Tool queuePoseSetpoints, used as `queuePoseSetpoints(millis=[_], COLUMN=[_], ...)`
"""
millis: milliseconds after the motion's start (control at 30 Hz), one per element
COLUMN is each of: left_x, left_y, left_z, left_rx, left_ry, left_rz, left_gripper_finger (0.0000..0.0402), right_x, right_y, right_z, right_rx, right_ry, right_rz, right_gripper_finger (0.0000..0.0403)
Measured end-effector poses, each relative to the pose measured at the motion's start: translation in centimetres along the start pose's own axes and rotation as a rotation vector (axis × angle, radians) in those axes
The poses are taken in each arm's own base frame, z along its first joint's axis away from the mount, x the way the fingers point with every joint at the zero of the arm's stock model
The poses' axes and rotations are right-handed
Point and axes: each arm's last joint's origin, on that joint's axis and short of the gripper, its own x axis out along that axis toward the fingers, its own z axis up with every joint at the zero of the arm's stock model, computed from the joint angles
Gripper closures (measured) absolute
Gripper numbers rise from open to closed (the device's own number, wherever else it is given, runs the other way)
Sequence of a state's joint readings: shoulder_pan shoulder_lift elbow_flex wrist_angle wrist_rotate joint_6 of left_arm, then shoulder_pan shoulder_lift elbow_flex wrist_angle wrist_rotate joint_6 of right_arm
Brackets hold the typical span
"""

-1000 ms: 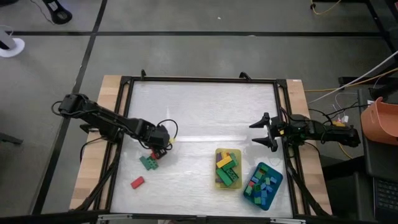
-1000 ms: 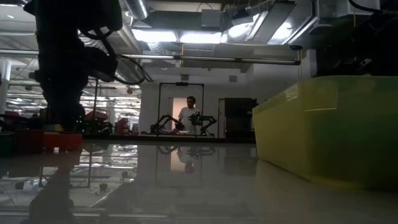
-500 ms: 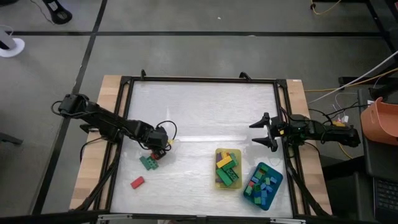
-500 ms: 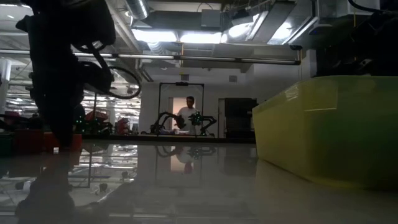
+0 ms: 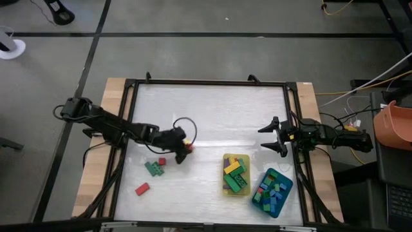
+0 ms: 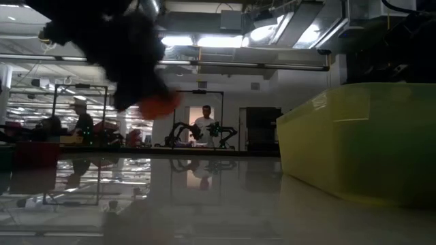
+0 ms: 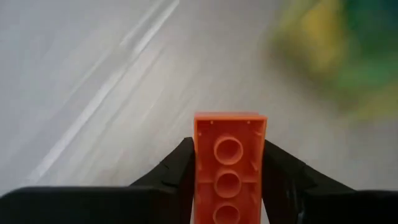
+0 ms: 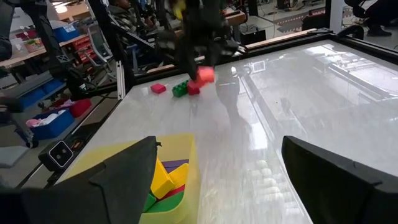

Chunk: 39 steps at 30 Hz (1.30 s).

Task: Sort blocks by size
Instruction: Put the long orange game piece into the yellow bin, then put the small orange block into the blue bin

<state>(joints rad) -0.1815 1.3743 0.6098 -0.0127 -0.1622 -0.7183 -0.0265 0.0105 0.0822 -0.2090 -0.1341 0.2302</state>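
My left gripper (image 5: 183,149) is shut on a red-orange rectangular block (image 7: 229,163) above the table's middle left. The block also shows in the low view (image 6: 160,105) and the right wrist view (image 8: 205,75). A green block (image 5: 154,168), a tiny red cube (image 5: 161,161) and a red block (image 5: 142,188) lie flat on the table to the left of it. The yellow tray (image 5: 235,174) and the teal tray (image 5: 273,191) hold several blocks each. My right gripper (image 5: 273,136) waits open at the table's right edge. My left gripper pinches the block's two long sides (image 7: 198,168) between its two fingers. The block lies along the fingers and sticks out past their tips, its hollow underside toward the wrist camera. It is lifted clear of the table.
The trays stand at the near right, the yellow one (image 8: 174,155) just in front of my right gripper. A black frame (image 5: 212,82) runs round the table. People and other robot arms show in the room beyond the table (image 6: 206,122).
My left gripper has gone down beside the green block, then risen with the red-orange block and gone toward the table's right edge. The block is now lifted clear of the table. The green block and the tiny red cube have stayed in place.
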Motion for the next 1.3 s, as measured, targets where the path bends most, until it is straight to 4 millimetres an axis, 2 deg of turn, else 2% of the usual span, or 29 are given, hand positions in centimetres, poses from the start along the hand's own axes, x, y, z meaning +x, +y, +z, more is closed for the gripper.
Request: queuePoseSetpoints(millis=[200,300,400,633,800,1000,1200,1300], left_x=[-0.7,0.2,2.5,8.7,11.5,12.5,12.7,12.0], left_y=[-3.0,-4.5,-6.2,-9.8,-11.2,-11.3,-11.1,-10.8], left_z=[4.2,5.1,5.8,7.2,7.6,7.2,7.1,7.5], left_rx=[-0.028,0.045,0.118,0.275,0.3,0.31,0.27,0.289], left_ry=[-0.468,-0.582,-0.585,-0.554,-0.522,-0.448,-0.42,-0.351], left_rz=[-0.319,-0.375,-0.366,-0.391,-0.45,-0.414,-0.407,-0.391], left_gripper_finger=[0.0281,0.0281,0.0281,0.0251,0.025,0.0234,0.0198,0.0188], right_x=[0.0,0.0,0.0,0.0,0.0,0.0,0.0,0.0], right_y=[0.0,0.0,0.0,0.0,0.0,0.0,0.0,0.0], right_z=[0.0,0.0,0.0,0.1,0.1,0.1,0.2,0.2], right_rx=[0.0,0.0,0.0,0.0,0.0,0.0,-0.002,-0.003], right_ry=[-0.002,-0.002,-0.004,-0.006,-0.006,-0.006,-0.017,-0.025], right_rz=[0.0,0.001,0.001,0.001,0.002,0.002,0.004,0.006], right_gripper_finger=[0.0059,0.0059,0.0059,0.0059,0.0059,0.0059,0.0059,0.0059])
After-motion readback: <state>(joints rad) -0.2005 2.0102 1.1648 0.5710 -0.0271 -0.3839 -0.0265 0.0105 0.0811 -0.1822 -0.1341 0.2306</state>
